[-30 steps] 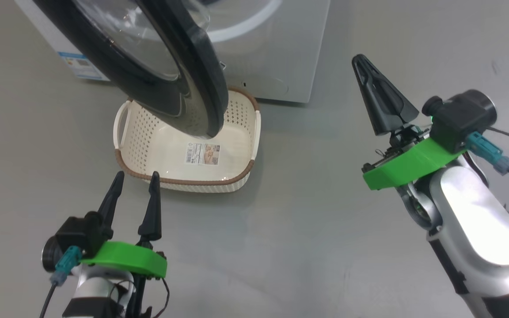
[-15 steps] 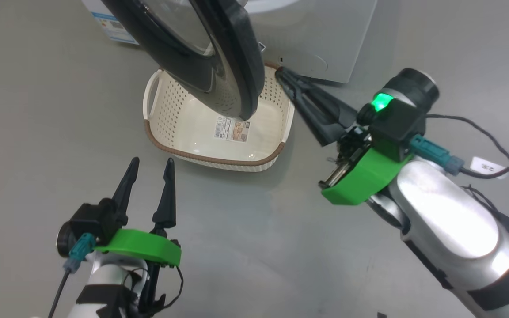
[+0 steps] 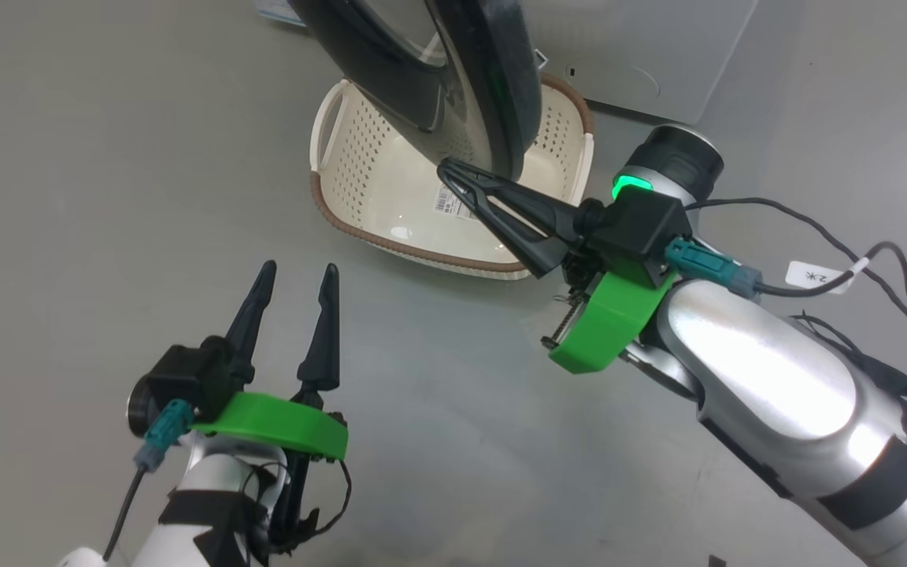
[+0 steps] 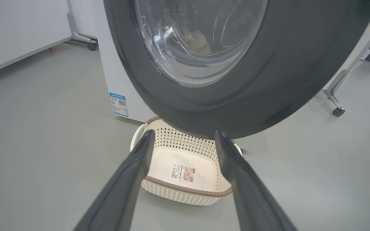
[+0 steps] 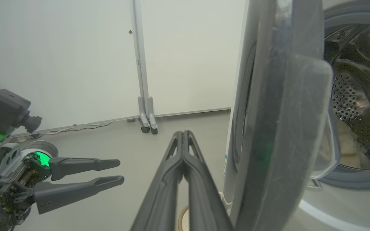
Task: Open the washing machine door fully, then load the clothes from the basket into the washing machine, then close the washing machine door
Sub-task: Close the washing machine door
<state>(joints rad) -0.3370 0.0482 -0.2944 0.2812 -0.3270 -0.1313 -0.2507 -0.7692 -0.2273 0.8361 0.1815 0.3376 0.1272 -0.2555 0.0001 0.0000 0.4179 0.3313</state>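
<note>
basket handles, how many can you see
2. The left handle is on the basket's left end. The right handle is on its right end, right of the door. Neither is hidden.

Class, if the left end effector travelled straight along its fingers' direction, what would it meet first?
Probably the washing machine door, hanging open over the basket; where exactly is unclear.

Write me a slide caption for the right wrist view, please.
Shut right tool beside the open washing machine door; clothes lie in the drum.
</note>
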